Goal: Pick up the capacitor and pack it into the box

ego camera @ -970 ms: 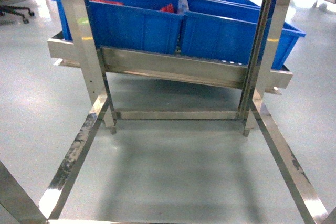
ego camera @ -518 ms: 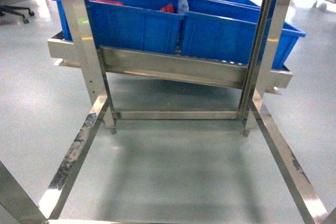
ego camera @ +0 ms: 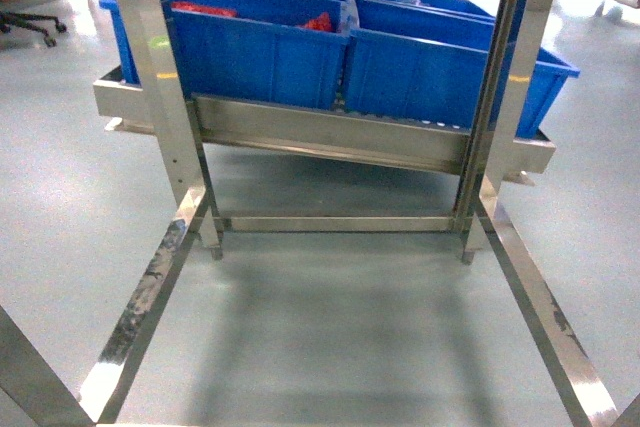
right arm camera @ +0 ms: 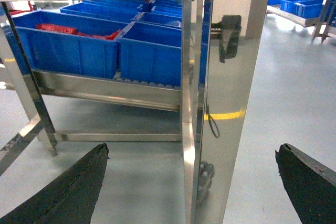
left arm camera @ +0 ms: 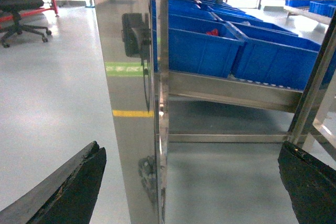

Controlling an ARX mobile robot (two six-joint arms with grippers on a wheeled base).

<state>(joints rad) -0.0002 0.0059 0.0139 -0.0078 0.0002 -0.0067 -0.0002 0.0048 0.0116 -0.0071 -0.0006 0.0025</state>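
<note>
left claw (left arm camera: 191, 192): black fingers spread wide, holding nothing
right claw (right arm camera: 191, 192): same, spread wide, nothing held
pink box: in none of the views
rack (ego camera: 330, 137): shiny steel posts and rails, straight ahead
bins (ego camera: 255, 42): blue plastic, rectangular; red items (ego camera: 205, 10) in left one
floor (ego camera: 330, 327): smooth grey

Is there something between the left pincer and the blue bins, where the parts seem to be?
Yes. In the left wrist view a steel rack post stands directly ahead of the open left pincer, partly before the blue bins. No pink box is visible.
</note>
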